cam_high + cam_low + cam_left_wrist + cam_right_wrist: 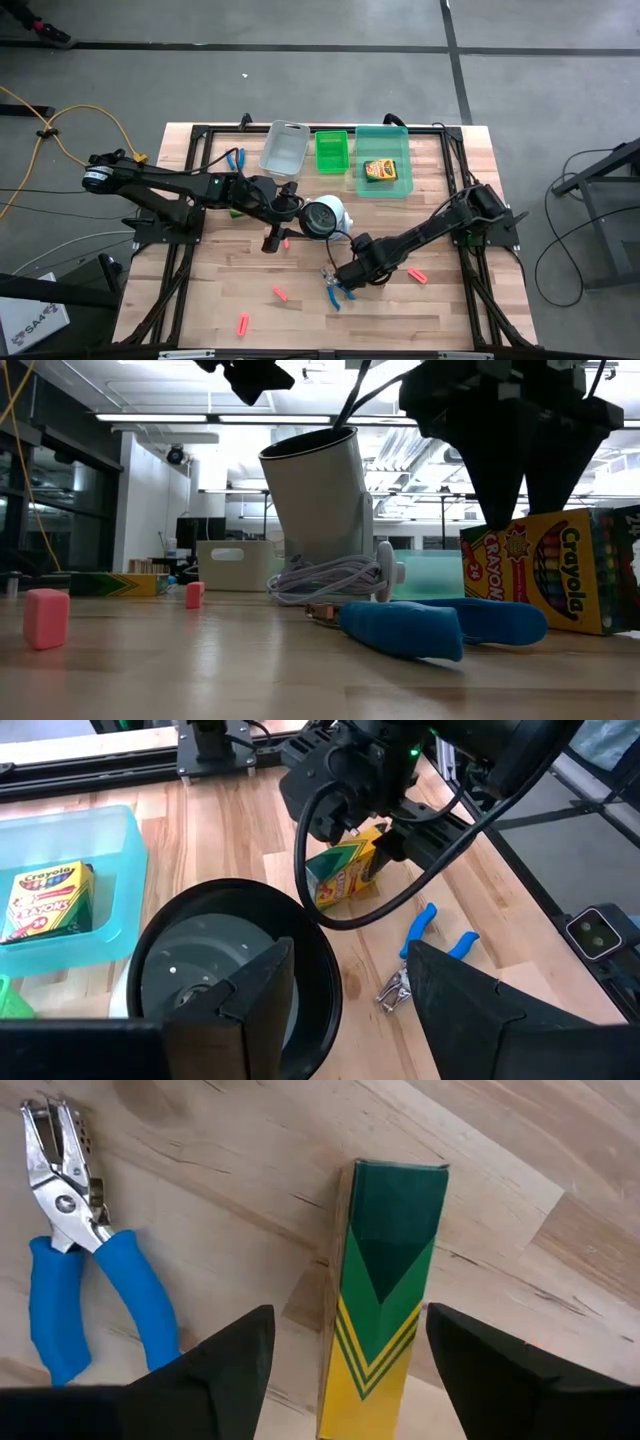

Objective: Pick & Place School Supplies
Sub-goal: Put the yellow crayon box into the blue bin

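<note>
A green-and-yellow crayon box [385,1280] stands on its long narrow side on the table. My right gripper [349,1311] is open and points down over it, one finger on each side, with wood showing between fingers and box. The box also shows in the low view [560,575] under the right gripper [520,510]. A blue-handled hole punch lies flat just beside it [335,292]. My left gripper [350,947] hangs open above the round white object [325,215], clear of it in the low view [250,375]. A second crayon box [380,170] lies in the teal bin.
Grey bin [285,148], green bin [331,152] and teal bin [385,145] line the far edge. Red-pink stubs [280,293] [243,322] [417,273] are scattered on the near half. The round object's white cord [330,575] lies coiled by the hole punch. Another blue-handled tool [236,158] lies far left.
</note>
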Controlling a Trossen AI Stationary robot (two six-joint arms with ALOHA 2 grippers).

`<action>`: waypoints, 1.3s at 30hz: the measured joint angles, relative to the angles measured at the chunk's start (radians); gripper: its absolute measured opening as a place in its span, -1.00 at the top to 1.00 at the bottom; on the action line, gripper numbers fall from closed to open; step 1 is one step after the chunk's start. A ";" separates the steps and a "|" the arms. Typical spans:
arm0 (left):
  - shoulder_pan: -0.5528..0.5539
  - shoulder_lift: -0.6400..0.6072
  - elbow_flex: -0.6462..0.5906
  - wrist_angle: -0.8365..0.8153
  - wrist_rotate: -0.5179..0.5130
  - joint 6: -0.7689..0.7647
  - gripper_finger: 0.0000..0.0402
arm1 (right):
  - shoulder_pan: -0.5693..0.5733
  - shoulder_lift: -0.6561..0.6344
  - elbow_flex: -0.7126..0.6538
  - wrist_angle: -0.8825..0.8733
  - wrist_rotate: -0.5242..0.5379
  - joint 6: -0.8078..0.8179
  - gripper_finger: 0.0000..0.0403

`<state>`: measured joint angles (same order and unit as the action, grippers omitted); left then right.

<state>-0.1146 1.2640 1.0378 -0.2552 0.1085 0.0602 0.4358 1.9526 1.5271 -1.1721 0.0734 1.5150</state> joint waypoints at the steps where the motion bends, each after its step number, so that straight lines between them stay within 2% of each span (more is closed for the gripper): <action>1: 0.000 0.000 0.000 0.000 0.000 0.000 0.05 | 0.000 0.000 0.000 0.000 0.001 0.000 -0.25; 19: 0.000 0.000 0.000 0.000 0.000 0.001 0.05 | -0.005 0.000 -0.040 0.014 0.001 0.034 -0.23; 32: 0.000 0.000 0.000 0.000 0.000 0.001 0.05 | -0.004 0.000 -0.040 0.025 0.002 0.027 0.42; 35: 0.000 0.000 0.000 0.000 0.000 0.001 0.05 | -0.004 0.000 -0.040 0.026 -0.001 0.026 0.51; 39: 0.000 0.000 0.000 0.000 0.000 0.001 0.05 | -0.004 0.000 -0.040 0.025 -0.001 0.024 0.51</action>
<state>-0.1146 1.2640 1.0378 -0.2554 0.1085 0.0612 0.4316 1.9526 1.4876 -1.1469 0.0723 1.5394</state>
